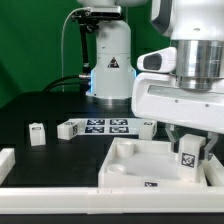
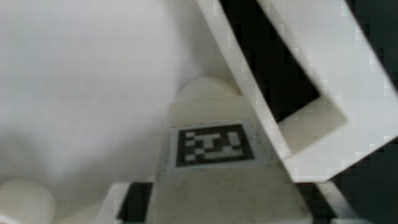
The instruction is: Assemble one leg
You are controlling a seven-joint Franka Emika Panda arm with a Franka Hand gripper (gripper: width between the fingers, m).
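Observation:
My gripper (image 1: 189, 150) is shut on a leg (image 1: 188, 156), a small white block with a black-and-white tag, and holds it at the near right corner of the large white square panel (image 1: 140, 165). In the wrist view the leg (image 2: 217, 150) runs out from between my gripper's (image 2: 222, 206) dark fingers (image 2: 135, 200), its far end over the panel's white surface (image 2: 89, 80) beside the raised rim (image 2: 306, 95). Whether the leg's end touches the panel is hidden. A second leg (image 1: 37, 133) stands loose on the black table at the exterior view's left.
The marker board (image 1: 95, 127) lies behind the panel. A white border rail (image 1: 60, 203) runs along the front edge, with another rail piece (image 1: 6, 160) at the exterior view's left. The robot base (image 1: 108, 60) stands at the back.

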